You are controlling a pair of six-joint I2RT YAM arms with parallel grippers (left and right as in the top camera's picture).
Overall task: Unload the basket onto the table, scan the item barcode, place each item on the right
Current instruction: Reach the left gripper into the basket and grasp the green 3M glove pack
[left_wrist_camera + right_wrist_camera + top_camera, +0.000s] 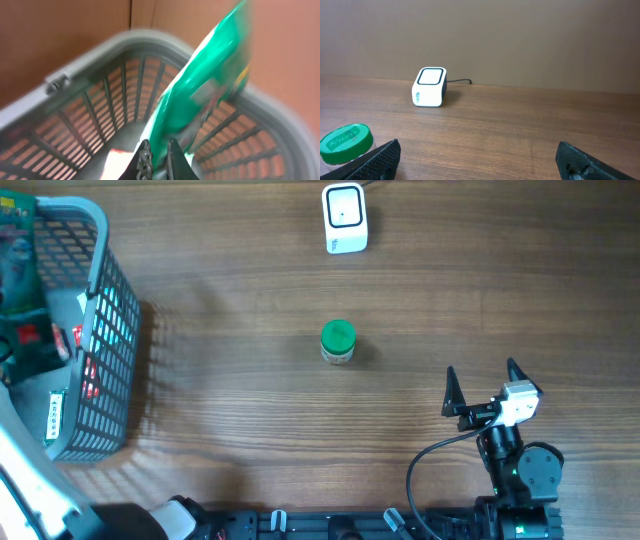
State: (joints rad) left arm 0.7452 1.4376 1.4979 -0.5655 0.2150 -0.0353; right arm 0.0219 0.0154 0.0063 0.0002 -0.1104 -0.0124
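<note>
My left pincer [159,159] is clamped on the lower edge of a glossy green pouch [205,90], which slants up past the rim of the grey slatted plastic basket [95,65]. The pouch is blurred and its print unreadable. My right pincer [477,160] stands wide apart over the wood-grain bench [520,130], well short of the boxy white scanner [429,87].
</note>
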